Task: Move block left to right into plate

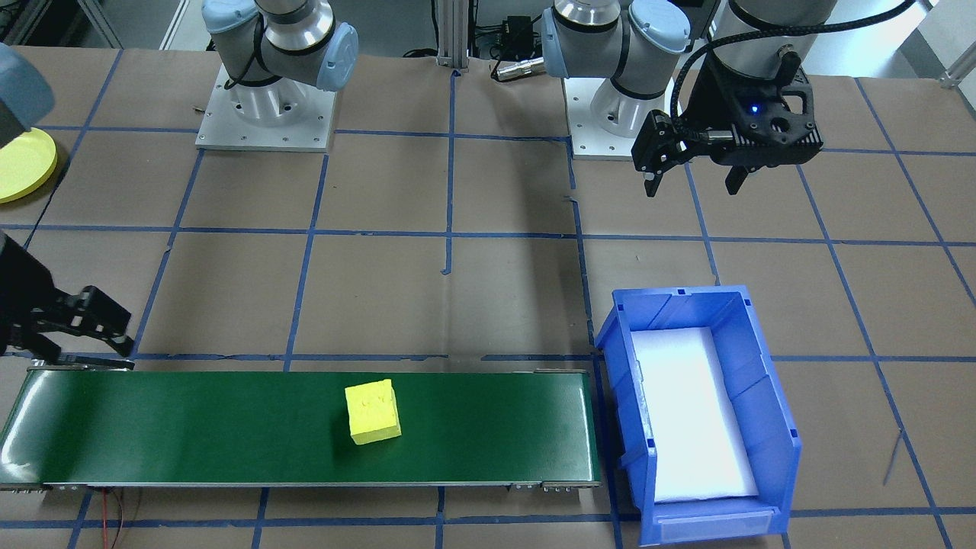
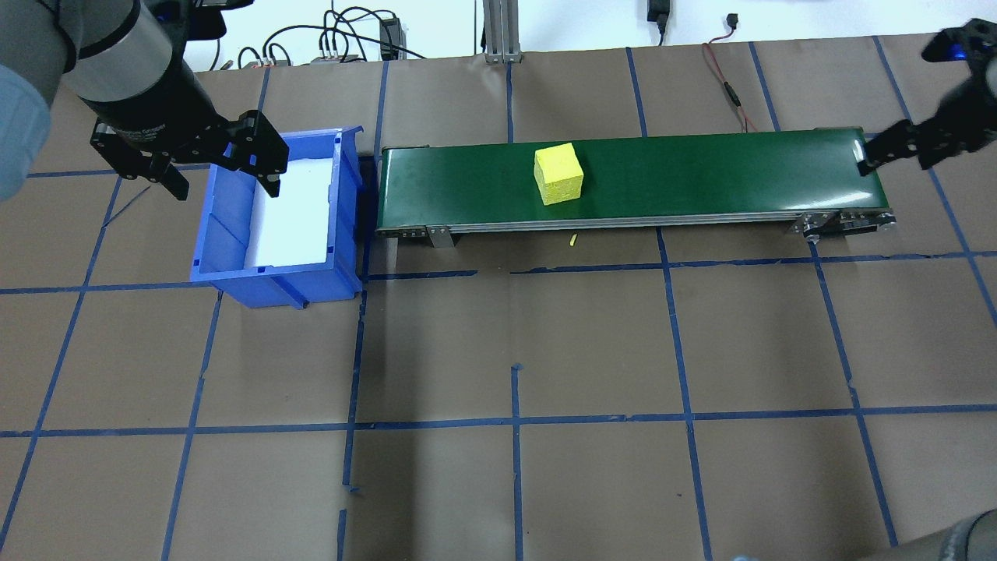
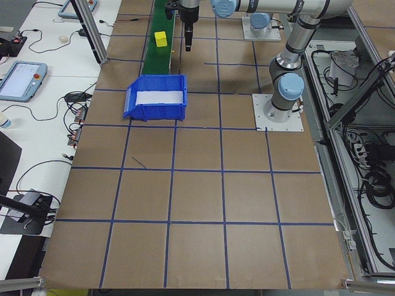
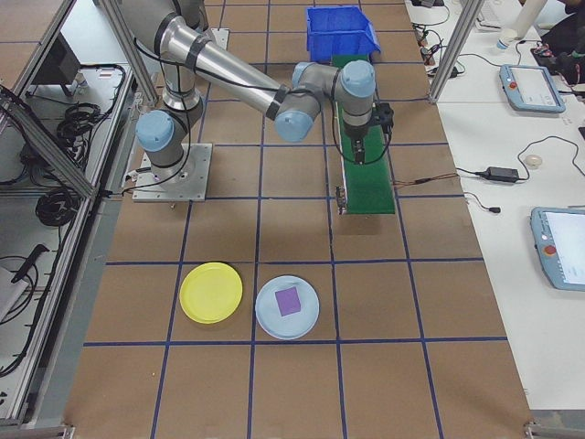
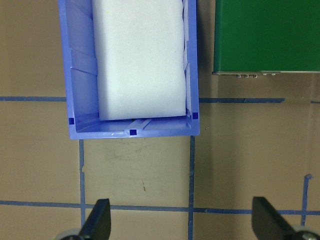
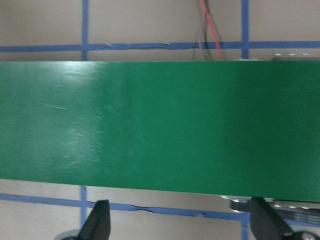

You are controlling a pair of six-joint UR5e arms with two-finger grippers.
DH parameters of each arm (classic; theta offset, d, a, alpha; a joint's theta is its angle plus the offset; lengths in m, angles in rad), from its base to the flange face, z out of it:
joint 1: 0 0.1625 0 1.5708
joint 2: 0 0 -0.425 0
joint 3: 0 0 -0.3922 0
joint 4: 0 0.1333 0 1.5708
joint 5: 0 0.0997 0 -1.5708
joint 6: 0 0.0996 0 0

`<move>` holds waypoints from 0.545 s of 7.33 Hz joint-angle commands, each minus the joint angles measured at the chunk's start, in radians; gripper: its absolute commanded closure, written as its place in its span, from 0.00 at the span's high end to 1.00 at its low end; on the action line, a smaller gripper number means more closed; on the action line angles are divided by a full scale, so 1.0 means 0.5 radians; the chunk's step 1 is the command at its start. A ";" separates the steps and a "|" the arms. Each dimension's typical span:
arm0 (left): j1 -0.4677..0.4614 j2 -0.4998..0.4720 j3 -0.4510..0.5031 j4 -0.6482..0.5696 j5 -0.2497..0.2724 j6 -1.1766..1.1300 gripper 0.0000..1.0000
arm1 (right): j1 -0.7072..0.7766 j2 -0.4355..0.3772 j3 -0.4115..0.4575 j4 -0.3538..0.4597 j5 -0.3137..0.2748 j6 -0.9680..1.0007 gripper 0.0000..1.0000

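I have the small bright-yellow foam cube (image 2: 558,173) sitting on the long dark-green conveyor belt (image 2: 701,175), a little toward the blue-bin half of its middle, square to the belt edges as far as I can judge; being a cube it has no long axis to line up with. My right gripper (image 2: 896,152) hangs over the belt's far end on my right side, fingers spread and holding nothing: its wrist view shows only bare green belt between the two fingertips (image 6: 100,220), so the cube lies along the belt away from it, toward my left. My left gripper (image 2: 218,167) is also spread wide and empty, poised above the near rim of the blue rectangular plastic bin (image 2: 234,265) with its white foam liner (image 5: 140,60), just off the belt's other end. By my reckoning the cube is somewhat nearer the right gripper than the left. The round bright-yellow plastic plate (image 4: 211,293) lies on the brown paper-covered table (image 2: 592,351) on my right side, beside a pale-blue plate (image 4: 287,307) carrying a purple square, well apart from the belt. Nothing has been grasped yet; whichever arm takes the cube must travel along the belt to reach it
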 commanded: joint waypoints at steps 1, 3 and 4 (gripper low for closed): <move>0.000 -0.004 -0.010 0.002 0.000 0.000 1.00 | 0.210 0.132 -0.046 -0.028 0.204 0.438 1.00; -0.003 -0.004 -0.010 0.002 0.000 0.000 1.00 | 0.222 0.240 -0.046 -0.111 0.327 0.467 1.00; 0.000 -0.004 -0.013 0.002 -0.009 -0.003 1.00 | 0.225 0.256 -0.043 -0.111 0.345 0.470 1.00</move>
